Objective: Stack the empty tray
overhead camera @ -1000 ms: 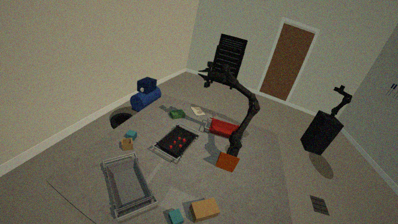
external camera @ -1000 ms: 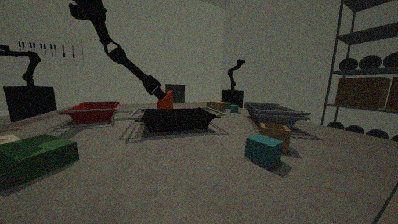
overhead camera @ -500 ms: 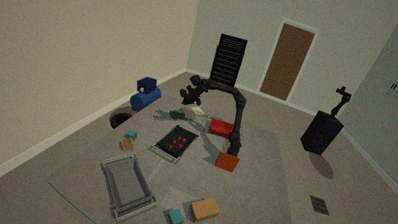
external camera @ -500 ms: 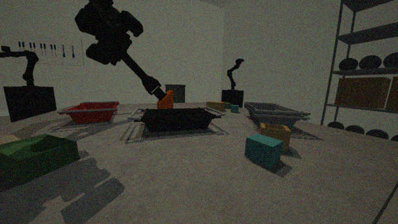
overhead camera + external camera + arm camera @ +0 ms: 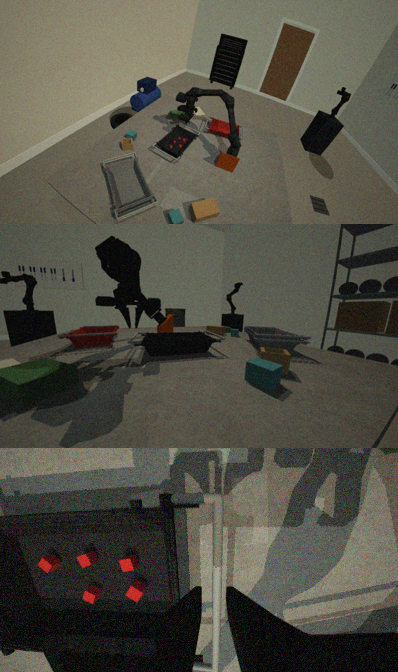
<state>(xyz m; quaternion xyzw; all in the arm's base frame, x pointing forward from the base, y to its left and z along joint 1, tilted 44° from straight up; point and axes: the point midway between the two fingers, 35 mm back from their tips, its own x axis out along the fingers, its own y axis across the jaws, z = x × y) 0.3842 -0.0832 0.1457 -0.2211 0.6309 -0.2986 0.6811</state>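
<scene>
The loaded tray [image 5: 165, 140] [image 5: 180, 344] [image 5: 100, 535] is black and holds several small red blocks [image 5: 184, 140] [image 5: 127, 565]. Both its wire bars are out over its ends; the far-end bar [image 5: 217, 540] runs between my fingertips in the wrist view. My gripper [image 5: 187, 120] [image 5: 133, 327] [image 5: 213, 592] points down just above that bar, slightly open, with gaps on both sides of it. A red tray [image 5: 223, 127] [image 5: 94, 337] and a larger-looking grey tray [image 5: 127, 180] [image 5: 275, 341] stand to either side, both empty as far as I can see.
An orange block [image 5: 227, 162] [image 5: 166, 324] stands at the arm's base. A green block [image 5: 176, 112] [image 5: 35, 378] lies beyond the far end. An open tan box [image 5: 127, 144] [image 5: 282, 360] and a teal block [image 5: 131, 134] [image 5: 264, 372] stand near the black tray's side.
</scene>
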